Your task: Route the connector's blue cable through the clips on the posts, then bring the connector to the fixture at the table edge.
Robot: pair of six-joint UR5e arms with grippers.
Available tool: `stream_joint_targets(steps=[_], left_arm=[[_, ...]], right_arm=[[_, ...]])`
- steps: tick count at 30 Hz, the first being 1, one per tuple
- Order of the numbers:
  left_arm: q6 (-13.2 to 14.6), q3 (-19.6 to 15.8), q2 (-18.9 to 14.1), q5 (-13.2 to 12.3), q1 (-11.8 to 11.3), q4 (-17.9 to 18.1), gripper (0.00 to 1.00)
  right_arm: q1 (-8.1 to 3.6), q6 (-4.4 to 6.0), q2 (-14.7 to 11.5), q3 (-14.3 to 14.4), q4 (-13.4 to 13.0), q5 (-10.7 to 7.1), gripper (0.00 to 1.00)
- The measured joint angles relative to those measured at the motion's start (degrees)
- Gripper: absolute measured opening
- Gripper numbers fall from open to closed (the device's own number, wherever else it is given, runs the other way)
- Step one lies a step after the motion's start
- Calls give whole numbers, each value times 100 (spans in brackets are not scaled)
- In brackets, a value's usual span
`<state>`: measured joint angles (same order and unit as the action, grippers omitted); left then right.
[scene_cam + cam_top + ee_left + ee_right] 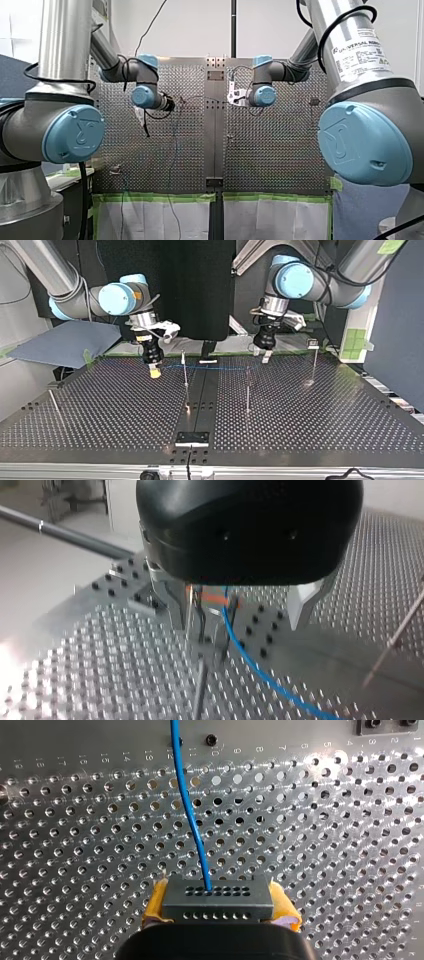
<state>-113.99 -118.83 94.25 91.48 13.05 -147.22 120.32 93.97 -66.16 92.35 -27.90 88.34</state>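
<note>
Pinching the connector [218, 899] in my right gripper [155, 371], top view's middle left; spreading my left gripper [239, 624] wide around the blue cable [252, 660].

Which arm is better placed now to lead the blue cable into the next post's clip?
Probably my right: its end effector grips the connector between yellow pads, the blue cable leaves it, and a post stands close beside it.

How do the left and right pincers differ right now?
Right pincer has yellow pads; left pincer has bare metal fingers. Right is shut on the connector; left is open around the cable. Both meet the same cable.
</note>
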Motion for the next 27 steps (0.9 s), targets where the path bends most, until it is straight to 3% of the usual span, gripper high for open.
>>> stream_joint_targets(steps=[8,22,27], left_arm=[[259,-32,-145,-106,112,-8,100],[975,105,-149,518,264,-93,100],[1194,138,-143,561,321,-77,100]], right_arm=[[5,4,1,0,3,-3,0],[20,9,1,-1,11,-10,0],[21,9,1,0,12,-10,0]])
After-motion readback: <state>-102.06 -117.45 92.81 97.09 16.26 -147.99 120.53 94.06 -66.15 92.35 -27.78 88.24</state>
